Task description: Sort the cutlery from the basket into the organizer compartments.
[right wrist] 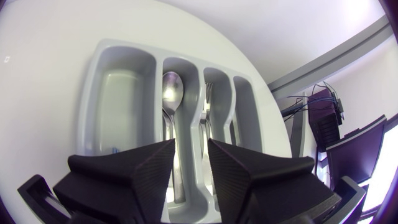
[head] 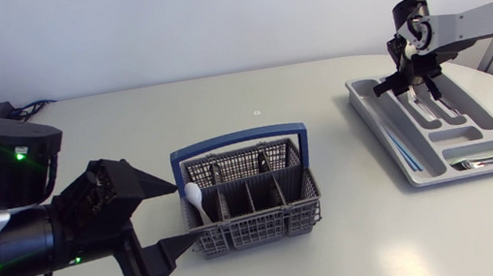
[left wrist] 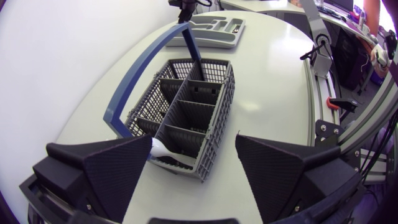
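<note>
Cutlery remaining in the basket [head: 252, 217]: one white spoon [head: 195, 197], propped in the corner cell nearest the left gripper [head: 163, 221], which is held wide open and empty beside the basket. The spoon's protruding bowl is best pinched and lifted straight, clear of the blue handle [head: 237, 142]. The right gripper [right wrist: 191, 146], over the organizer [head: 397, 162] well apart from the basket, is narrowly parted, empty. Spoon: glossy, rounded.

A grey mesh basket [head: 255, 227] with a blue hoop handle stands upright mid-counter. A white spoon [head: 195, 197] leans bowl-up in its 9 o'clock end compartment. At the basket's 2 o'clock lies the grey organizer [head: 373, 122], set askew. One long slot holds a metal spoon [right wrist: 172, 93], and forks [right wrist: 209, 106] lie in the next.
</note>
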You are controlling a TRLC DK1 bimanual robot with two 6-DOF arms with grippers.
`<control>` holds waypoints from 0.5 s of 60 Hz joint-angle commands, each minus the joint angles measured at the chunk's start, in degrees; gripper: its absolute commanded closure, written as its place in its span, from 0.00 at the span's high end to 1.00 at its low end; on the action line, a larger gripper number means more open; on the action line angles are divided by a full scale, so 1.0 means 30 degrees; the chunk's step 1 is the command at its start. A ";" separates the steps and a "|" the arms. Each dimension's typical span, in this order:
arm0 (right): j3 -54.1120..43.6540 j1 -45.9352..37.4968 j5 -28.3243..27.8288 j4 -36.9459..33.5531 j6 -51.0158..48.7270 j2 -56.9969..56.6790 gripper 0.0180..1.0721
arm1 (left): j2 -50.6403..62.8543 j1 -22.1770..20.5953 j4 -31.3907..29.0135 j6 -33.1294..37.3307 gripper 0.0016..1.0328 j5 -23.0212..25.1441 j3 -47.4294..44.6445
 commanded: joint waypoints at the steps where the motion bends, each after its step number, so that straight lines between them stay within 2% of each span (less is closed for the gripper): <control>1: -0.2327 0.0933 -0.0196 0.0678 -0.0121 -0.2767 0.46 | -0.0344 0.0462 -0.0178 -0.0173 0.89 -0.0181 0.0518; 9: -0.6546 0.2632 -0.1749 0.1791 -0.0853 -0.7308 0.50 | -0.0754 0.1136 -0.0178 0.0003 0.89 -0.0181 0.0108; 18: -0.9681 0.4771 -0.3858 0.1469 -0.1176 -1.1381 0.53 | -0.1105 0.1780 0.0027 0.0413 0.89 -0.0181 -0.0478; 30: -1.2464 0.7876 -0.4649 0.0883 -0.0795 -1.5599 0.53 | -0.1281 0.1985 0.0613 0.0647 0.89 -0.0152 -0.1445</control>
